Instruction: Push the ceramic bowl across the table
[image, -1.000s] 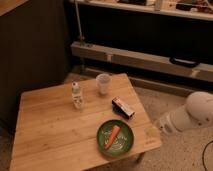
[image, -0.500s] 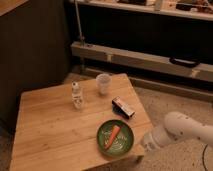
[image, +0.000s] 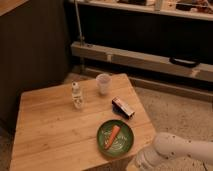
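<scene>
The ceramic bowl (image: 122, 145) is a shallow dark-green dish near the front right edge of the wooden table (image: 50, 130). An orange carrot-like piece (image: 113, 136) lies inside it. My white arm (image: 175, 149) reaches in from the lower right. The gripper (image: 140, 163) is at its low end, at the bottom edge of the view, just right of and below the bowl, by the table's front right corner. It is apart from the bowl.
A translucent white cup (image: 103, 83) stands at the table's far edge. A small white bottle (image: 76, 96) stands mid-table. A dark snack packet (image: 123, 107) lies behind the bowl. A metal shelf rail (image: 145, 59) runs behind the table, and speckled floor (image: 175, 110) lies to the right.
My arm has moved left and down, from beside the table's right edge to its front right corner near the bowl. The bowl and other items have not moved.
</scene>
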